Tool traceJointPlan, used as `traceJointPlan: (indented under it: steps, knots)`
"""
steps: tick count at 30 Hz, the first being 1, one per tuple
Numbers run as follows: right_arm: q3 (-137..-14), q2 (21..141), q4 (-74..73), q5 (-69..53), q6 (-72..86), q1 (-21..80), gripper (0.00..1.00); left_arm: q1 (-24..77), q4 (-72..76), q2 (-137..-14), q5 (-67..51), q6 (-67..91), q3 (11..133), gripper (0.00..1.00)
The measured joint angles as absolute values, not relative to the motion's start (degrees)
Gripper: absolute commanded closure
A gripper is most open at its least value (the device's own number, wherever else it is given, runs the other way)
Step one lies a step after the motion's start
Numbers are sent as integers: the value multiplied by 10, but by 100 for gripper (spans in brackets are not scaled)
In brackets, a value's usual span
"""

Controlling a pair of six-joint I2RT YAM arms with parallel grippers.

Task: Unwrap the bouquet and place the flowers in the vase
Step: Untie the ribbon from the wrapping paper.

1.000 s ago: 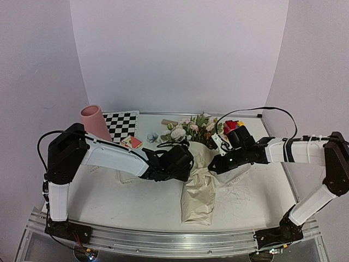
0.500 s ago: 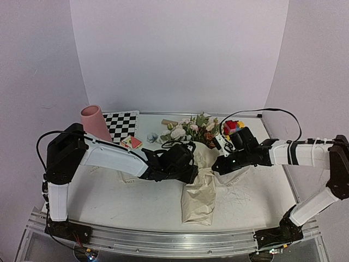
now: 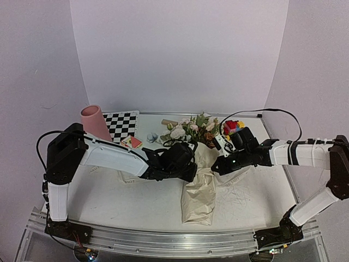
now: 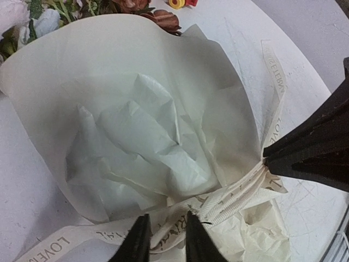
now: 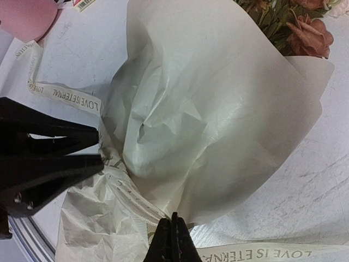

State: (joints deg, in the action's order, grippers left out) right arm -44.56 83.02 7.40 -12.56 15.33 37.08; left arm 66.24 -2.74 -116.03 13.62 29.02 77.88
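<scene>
Cream-papered bouquet (image 4: 136, 109), ribbon (image 4: 234, 199) at waist

We log a black-and-white checkerboard (image 3: 121, 124) lying flat at the far edge of the white tabletop (image 3: 109, 202), left of centre. A small reddish card (image 3: 131, 142) sits just beside its near right corner. Colourful toy bricks (image 3: 232, 126), red and yellow, sit toward the far right corner. A metal rail (image 3: 163, 239) runs along the near edge. A white printed ribbon (image 5: 84, 4) lies on the tabletop.
</scene>
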Motion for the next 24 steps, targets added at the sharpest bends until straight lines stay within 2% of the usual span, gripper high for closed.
traceJointPlan:
  steps: [3, 6, 14, 21, 24]
  knots:
    - [-445, 830, 75, -121, 156, 371, 100, 662, -32, -1160, 153, 289, 779, 98]
    - [-442, 830, 77, -108, 163, 371, 100, 662, -37, -1160, 165, 293, 779, 100]
    - [-435, 826, 77, -94, 171, 371, 100, 662, -46, -1159, 162, 298, 760, 66]
    - [-435, 826, 77, -98, 173, 371, 100, 662, -45, -1157, 124, 287, 762, 55]
    - [-435, 826, 77, -100, 173, 371, 100, 663, -45, -1157, 115, 283, 769, 53]
